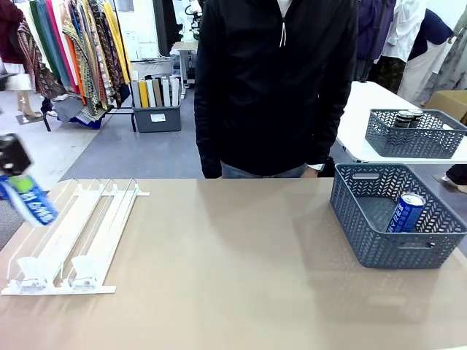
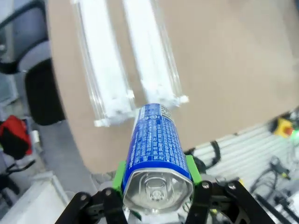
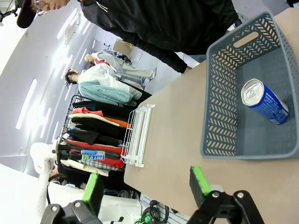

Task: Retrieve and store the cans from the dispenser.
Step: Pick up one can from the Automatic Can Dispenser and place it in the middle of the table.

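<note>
At the far left edge of the front view, the left gripper [image 1: 16,171] holds a slim blue drink can with white lettering [image 1: 29,200], tilted and lifted above the table. In the left wrist view its green-padded fingers [image 2: 119,175] clamp the can's sides near the silver top, which faces the camera at bottom centre.

The flat white and clear plastic dispenser rack [image 1: 69,237] lies on the tan table [image 1: 219,270] in the lower left of the front view, its sloped lanes bare.

A second blue can [image 1: 406,212] leans inside the grey-blue lattice plastic basket [image 1: 365,248] at the right of the frame. A further lattice basket [image 1: 379,142], holding dark cans, sits on a white table at upper right.

In the right wrist view the right gripper [image 3: 145,186] hangs at the bottom edge with its fingers spread wide, holding nothing.

A person in a black jacket [image 1: 273,80] stands at the table's far side, top centre.
</note>
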### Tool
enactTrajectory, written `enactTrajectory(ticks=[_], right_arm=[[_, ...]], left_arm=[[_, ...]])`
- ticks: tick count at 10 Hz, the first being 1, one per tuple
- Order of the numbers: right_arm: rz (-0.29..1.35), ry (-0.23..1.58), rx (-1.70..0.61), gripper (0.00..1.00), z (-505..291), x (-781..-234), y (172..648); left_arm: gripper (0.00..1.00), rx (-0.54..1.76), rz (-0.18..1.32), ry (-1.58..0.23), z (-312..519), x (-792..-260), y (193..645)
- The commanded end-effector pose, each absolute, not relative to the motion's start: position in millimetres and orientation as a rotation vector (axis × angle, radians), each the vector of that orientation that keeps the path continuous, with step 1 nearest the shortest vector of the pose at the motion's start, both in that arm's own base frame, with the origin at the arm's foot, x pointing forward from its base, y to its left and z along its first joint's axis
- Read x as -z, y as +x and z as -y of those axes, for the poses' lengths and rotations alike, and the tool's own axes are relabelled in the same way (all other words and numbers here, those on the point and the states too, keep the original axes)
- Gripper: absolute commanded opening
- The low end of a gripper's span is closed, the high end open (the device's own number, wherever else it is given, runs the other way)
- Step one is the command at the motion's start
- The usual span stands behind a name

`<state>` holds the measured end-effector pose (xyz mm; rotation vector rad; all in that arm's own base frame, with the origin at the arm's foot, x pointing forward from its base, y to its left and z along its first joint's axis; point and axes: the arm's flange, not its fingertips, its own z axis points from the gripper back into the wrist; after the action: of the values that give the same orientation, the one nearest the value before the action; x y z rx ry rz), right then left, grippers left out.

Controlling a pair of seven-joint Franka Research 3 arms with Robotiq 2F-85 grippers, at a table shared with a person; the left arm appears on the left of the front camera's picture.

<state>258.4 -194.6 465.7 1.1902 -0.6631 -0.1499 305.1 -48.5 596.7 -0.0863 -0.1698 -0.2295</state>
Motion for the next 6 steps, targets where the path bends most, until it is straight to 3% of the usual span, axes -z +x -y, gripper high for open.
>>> enactTrajectory(ticks=[1,4,6], right_arm=[[0.668,1.200,0.142,1.00,195,-467,258],[0.668,1.200,0.142,1.00,195,-467,258],[0.668,1.200,0.142,1.00,195,-467,258]], left_arm=[[0.00,0.376,0.125,-0.042,152,-634,348],[0.00,0.585,0.168,0.008,326,-634,390],[0.00,0.698,0.193,0.023,428,-605,400]])
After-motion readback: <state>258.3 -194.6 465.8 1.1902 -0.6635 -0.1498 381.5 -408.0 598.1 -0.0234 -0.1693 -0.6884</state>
